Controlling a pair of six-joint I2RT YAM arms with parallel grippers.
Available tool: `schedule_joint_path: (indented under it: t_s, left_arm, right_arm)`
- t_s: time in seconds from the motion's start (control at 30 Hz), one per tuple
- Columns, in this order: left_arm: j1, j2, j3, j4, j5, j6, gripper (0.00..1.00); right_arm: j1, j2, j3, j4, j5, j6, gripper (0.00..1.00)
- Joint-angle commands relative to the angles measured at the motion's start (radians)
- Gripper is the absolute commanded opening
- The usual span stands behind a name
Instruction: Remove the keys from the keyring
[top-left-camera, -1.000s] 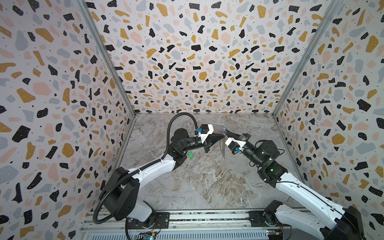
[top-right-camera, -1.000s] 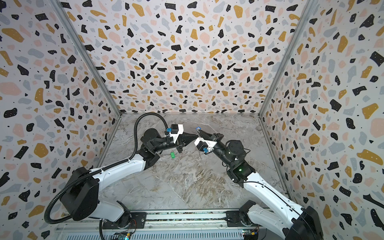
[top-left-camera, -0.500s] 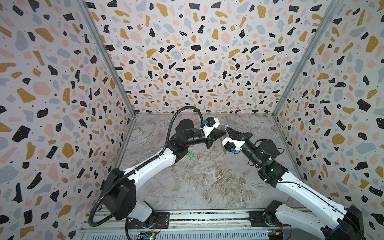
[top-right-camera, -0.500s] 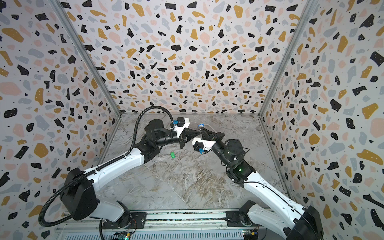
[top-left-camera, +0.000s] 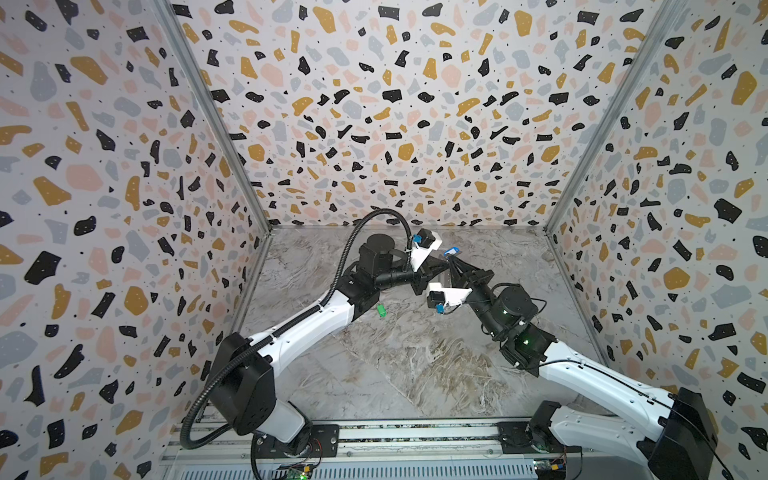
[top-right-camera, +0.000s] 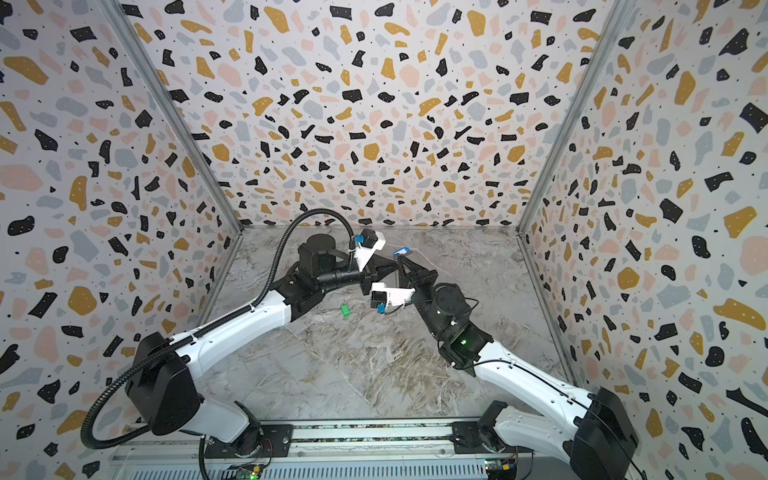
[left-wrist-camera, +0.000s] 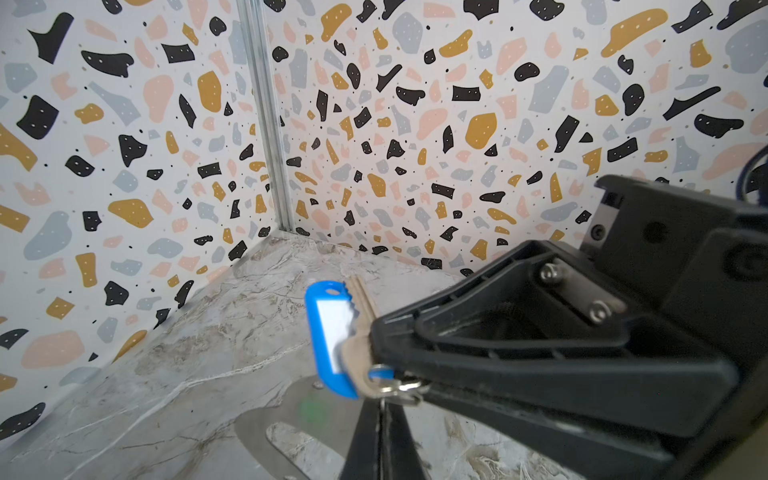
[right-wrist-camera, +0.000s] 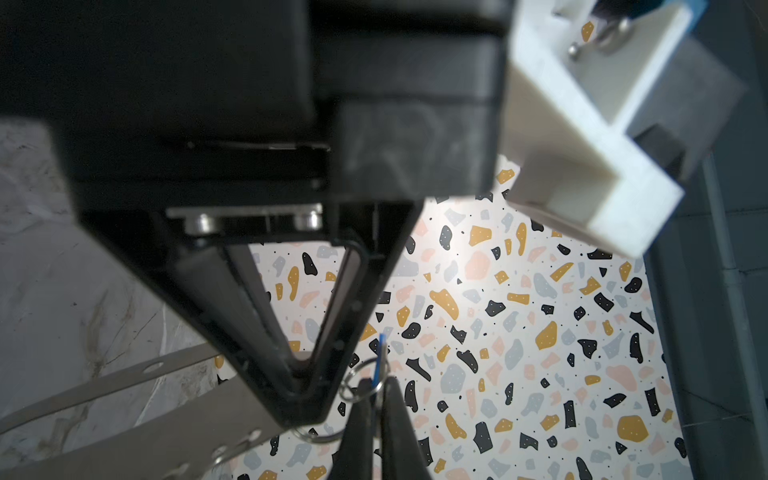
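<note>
Over the last second the left arm has been stretching farther toward the back wall (top-left-camera: 415, 124), its wrist turning. The left jaws are still meeting the right jaws tip to tip above the counter (top-left-camera: 415, 374). The green key (top-left-camera: 380, 310) is lying where it lay: flat on the marbled counter, well apart from both pairs of jaws, back along the left arm.

The left jaws are clamping one end of the keyring (right-wrist-camera: 145, 449) — a thin, flat tan-grey plate with a long oval slot and small punched holes, stretching away from their tips. The right jaws are pinching together on the end of the blue key (left-wrist-camera: 330, 336), a glossy oblong plastic tag with a pale label window, right at a thin wire ring (right-wrist-camera: 361, 384). The tag is standing just beyond their tips.

Bare counter is lying open on the near side of both jaws — the side walls are standing well apart from them, the back wall nearer.
</note>
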Motion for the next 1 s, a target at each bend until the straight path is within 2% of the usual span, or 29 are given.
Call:
schedule_joint_path:
  t_s: [0.0,0.07,0.23,0.43,0.7,0.97]
  left_arm:
    - [-0.01,0.0,0.043,0.027,-0.019,-0.007,0.0]
    - [-0.01,-0.005,0.041,0.027,-0.02,-0.002,0.0]
    - [-0.01,-0.019,0.05,-0.044,0.004,0.043,0.0]
    - [-0.013,-0.046,0.045,-0.105,0.018,0.118,0.0]
    - [-0.019,-0.073,0.046,-0.168,0.023,0.196,0.0]
    - [-0.019,-0.082,0.037,-0.183,0.048,0.236,0.0]
  right_arm:
    - [0.014,-0.009,0.036,0.015,-0.052,0.051,0.0]
    - [-0.004,-0.011,0.056,-0.03,-0.067,0.107,0.0]
    - [-0.075,-0.023,0.131,-0.202,-0.191,0.29,0.0]
    - [-0.146,-0.016,0.181,-0.316,-0.291,0.404,0.0]
    - [-0.219,0.008,0.223,-0.412,-0.414,0.487,0.0]
    - [-0.24,0.027,0.253,-0.443,-0.446,0.512,0.0]
